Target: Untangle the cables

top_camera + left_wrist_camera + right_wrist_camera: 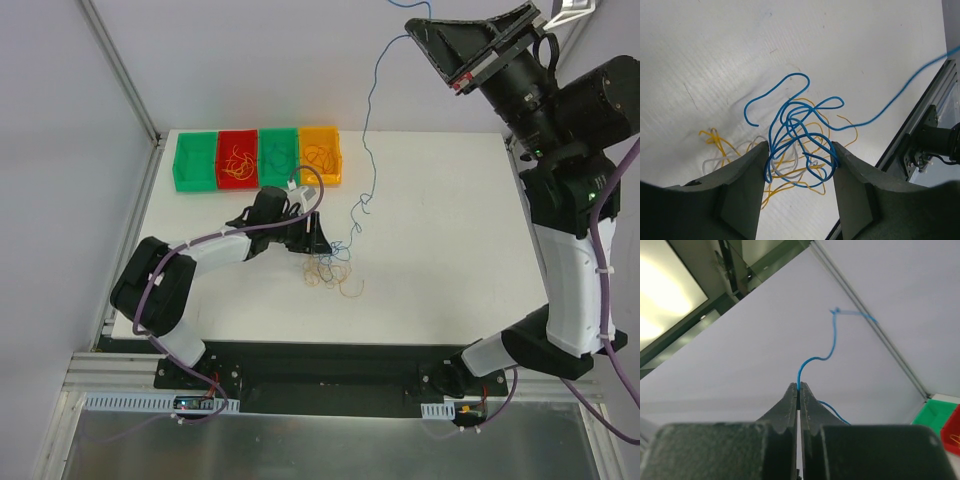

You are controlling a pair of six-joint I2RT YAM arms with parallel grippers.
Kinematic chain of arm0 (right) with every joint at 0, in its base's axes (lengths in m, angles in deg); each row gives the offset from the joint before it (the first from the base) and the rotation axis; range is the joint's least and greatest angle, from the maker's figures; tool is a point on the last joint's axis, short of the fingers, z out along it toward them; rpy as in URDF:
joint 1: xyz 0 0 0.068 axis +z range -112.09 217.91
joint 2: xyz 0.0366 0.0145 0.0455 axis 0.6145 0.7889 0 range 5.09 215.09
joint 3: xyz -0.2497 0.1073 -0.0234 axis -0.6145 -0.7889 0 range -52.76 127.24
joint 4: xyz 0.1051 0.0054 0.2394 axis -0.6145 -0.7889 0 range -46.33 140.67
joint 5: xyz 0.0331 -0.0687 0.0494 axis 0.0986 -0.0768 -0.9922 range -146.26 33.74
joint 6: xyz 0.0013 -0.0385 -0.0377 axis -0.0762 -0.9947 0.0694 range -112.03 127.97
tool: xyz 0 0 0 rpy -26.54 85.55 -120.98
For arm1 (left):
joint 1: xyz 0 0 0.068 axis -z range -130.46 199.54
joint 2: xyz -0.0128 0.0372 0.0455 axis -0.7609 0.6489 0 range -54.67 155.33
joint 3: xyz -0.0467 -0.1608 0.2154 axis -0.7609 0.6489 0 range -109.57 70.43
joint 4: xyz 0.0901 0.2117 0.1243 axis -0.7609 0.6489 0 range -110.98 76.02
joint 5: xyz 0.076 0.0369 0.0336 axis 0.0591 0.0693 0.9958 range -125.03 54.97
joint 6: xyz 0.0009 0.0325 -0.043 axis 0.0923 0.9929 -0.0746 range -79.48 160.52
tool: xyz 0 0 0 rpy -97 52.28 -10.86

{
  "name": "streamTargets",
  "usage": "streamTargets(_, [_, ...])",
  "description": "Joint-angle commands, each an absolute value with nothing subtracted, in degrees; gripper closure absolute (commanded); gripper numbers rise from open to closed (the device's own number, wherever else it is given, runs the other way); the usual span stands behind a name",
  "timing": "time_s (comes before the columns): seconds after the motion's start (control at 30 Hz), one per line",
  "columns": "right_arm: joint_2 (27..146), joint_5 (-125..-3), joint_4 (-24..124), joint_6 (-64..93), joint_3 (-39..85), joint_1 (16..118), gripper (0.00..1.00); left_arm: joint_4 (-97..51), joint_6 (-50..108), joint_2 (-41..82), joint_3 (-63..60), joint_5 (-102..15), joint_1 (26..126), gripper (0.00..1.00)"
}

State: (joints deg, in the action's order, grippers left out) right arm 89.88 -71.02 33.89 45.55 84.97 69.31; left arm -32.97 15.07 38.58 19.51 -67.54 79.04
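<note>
We hold the right gripper (pixel 799 386) high, its fingers clamped on one blue cable (pixel 368 110), evidently to draw it out of the cable tangle (pixel 330 268). The left gripper (pixel 799 147) straddles the tangle with fingers apart, likely to restrain it. The tangle lies on the white table (pixel 450 250). Four coloured bins (pixel 260 158) line the far edge, against grey walls (pixel 60 150).

My white table (pixel 450 220) carries a row of four coloured bins (pixel 258 150) at its far edge, and a tangle of thin cables (pixel 328 270) lies on it near the middle.
</note>
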Motion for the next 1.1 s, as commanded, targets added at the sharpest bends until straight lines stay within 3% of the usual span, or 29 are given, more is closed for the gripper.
streamTargets(0.0, [88.1,-65.9,32.6,36.3,85.6,67.3,1.0,-32.3,14.6,34.5,18.0,-67.0,78.3,0.48])
streamTargets(0.13, [88.0,-57.6,29.7,25.4,94.0,67.3,1.0,-30.7,15.3,35.1,17.7,-65.3,78.3,0.48])
streamTargets(0.27, [83.2,-53.1,36.4,20.4,88.6,67.3,1.0,-28.9,14.9,37.5,16.7,-64.0,78.2,0.47])
streamTargets(0.43, [81.8,-51.8,34.6,16.8,84.4,67.3,1.0,-28.1,17.0,35.9,15.9,-64.0,77.7,0.43])
streamTargets(0.53, [81.3,-52.6,33.9,16.8,79.6,67.2,1.0,-31.7,20.0,31.0,17.0,-66.1,77.8,0.31])
streamTargets(0.7, [79.7,-55.6,34.5,18.8,76.1,67.2,1.0,-50.4,20.7,20.6,23.8,-76.3,78.5,0.06])
streamTargets(0.87, [78.7,-58.2,34.0,19.4,74.8,67.1,1.0,-58.2,19.2,15.6,24.6,-75.2,80.8,0.06])
streamTargets(1.07, [77.9,-59.9,34.9,22.0,73.0,67.2,0.99,-59.8,23.1,21.9,17.4,-71.3,89.5,0.08])
